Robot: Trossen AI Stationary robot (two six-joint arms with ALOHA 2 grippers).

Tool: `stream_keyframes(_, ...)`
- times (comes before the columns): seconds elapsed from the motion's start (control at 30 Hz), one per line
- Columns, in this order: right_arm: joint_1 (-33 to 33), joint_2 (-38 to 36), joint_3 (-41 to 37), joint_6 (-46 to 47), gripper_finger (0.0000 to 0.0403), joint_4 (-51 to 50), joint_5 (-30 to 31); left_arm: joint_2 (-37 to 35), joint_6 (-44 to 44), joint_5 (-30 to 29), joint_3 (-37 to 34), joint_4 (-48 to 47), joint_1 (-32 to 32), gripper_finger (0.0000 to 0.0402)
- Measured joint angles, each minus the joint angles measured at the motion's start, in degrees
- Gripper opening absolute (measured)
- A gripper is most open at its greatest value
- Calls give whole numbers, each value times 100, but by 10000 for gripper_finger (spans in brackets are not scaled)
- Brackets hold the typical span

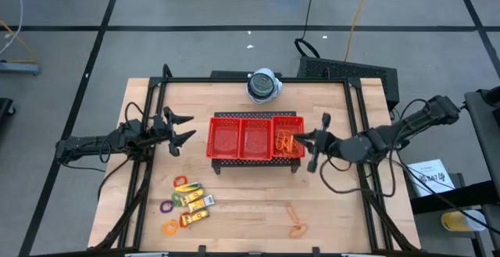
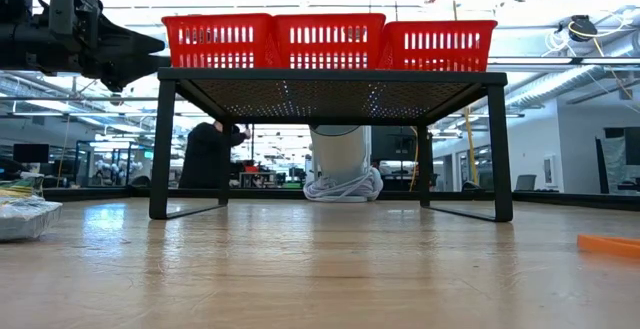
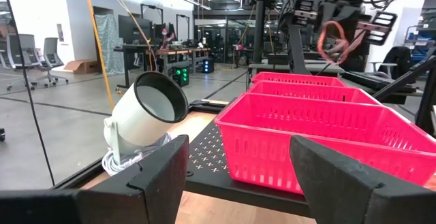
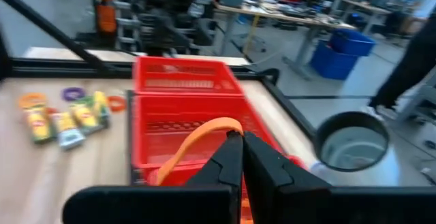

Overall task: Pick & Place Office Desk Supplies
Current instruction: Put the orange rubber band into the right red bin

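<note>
Orange rubber band (image 4: 197,137) pinched in closed right tool (image 1: 306,139) above red tray (image 1: 255,137) right compartment | left tool (image 1: 184,128) open, empty, beside tray's left edge

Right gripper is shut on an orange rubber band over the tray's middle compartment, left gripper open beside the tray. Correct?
Not quite: the compartment is wrong. The high view shows the right gripper shut on the orange rubber band over the tray's right-hand compartment, not the middle one. The rest holds: the left gripper is open beside the tray.

Overhead downward, table-level sideways, two opposed wrist close-ups, all sharing the red tray (image 1: 255,138).
</note>
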Motion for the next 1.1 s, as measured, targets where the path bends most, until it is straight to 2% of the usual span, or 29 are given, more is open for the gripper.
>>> stream_keyframes(0.27,-469,20,0,-66,8,7,0,0,-1,0,0,0,0,267)
stream_keyframes(0.6,-557,22,0,-41,85,-151,-4,0,1,-2,2,0,-1,267)
stream_keyframes(0.8,-557,22,0,509,129,-507,-8,0,1,0,2,-2,1,267)
stream_keyframes(1.1,-555,22,0,1173,155,-1023,-25,0,1,0,0,-2,1,267)
